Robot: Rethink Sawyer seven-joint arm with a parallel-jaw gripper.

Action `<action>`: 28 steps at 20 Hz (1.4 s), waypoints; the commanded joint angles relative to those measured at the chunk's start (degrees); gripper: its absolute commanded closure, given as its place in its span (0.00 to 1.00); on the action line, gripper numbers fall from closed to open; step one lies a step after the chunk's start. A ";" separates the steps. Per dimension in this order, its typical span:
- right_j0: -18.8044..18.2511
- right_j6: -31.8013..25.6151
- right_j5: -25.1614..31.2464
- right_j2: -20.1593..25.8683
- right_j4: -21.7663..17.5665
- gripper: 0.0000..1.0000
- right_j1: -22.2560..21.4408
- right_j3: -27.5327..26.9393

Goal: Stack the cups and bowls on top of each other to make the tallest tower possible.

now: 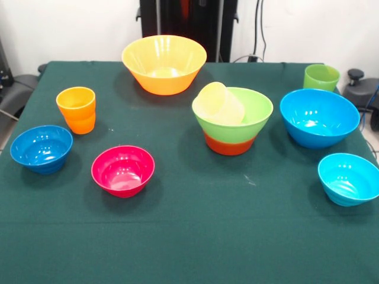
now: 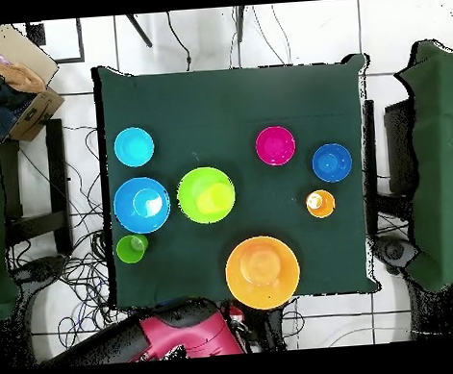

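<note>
**Seven Bowls, Three Cups on a Green Table**

From left in the front view: small dark blue bowl (image 1: 41,148), orange cup (image 1: 77,109), magenta bowl (image 1: 123,171), big yellow-orange bowl (image 1: 164,63). The tower (image 1: 232,121) stands mid-table: light green bowl (image 1: 251,115) on orange-red bowl (image 1: 230,144), pale yellow cup (image 1: 219,103) tilted inside. Then big blue bowl (image 1: 320,117), light green cup (image 1: 321,77), small cyan bowl (image 1: 349,178). The dark green tablecloth (image 1: 189,236) sits on a white tiled floor (image 2: 287,27) with cables. My arm (image 2: 173,335) is drawn back at the table's edge; I cannot tell how my fingers stand.
</note>
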 commanded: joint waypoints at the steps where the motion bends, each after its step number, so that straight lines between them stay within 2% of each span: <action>1: 10.18 76.64 -2.18 6.11 -6.25 0.00 -5.35 -4.60; 2: 11.54 82.77 -4.64 4.91 -6.99 0.00 -5.61 -5.20; 3: 12.32 86.50 -7.22 3.39 -7.28 0.00 -6.15 -5.63; 6: 16.10 95.43 -9.17 0.39 -6.85 0.00 -7.58 -6.30; 10: 21.74 100.03 -8.26 -1.54 -7.70 0.00 -6.86 -7.03; 12: 22.86 97.95 -5.65 -0.10 -7.04 0.00 -7.33 -5.45; 14: 21.88 92.57 -1.61 2.99 -4.60 0.00 -8.61 -3.22; 17: 19.22 84.58 3.49 7.54 -0.53 0.00 -9.03 -1.15; 21: 15.77 75.58 6.18 11.35 2.92 0.00 -8.83 -0.40; 24: 13.70 72.19 7.02 12.81 3.87 0.00 -8.98 -0.80; 28: 11.33 68.76 7.70 13.79 2.86 0.00 -9.27 -2.01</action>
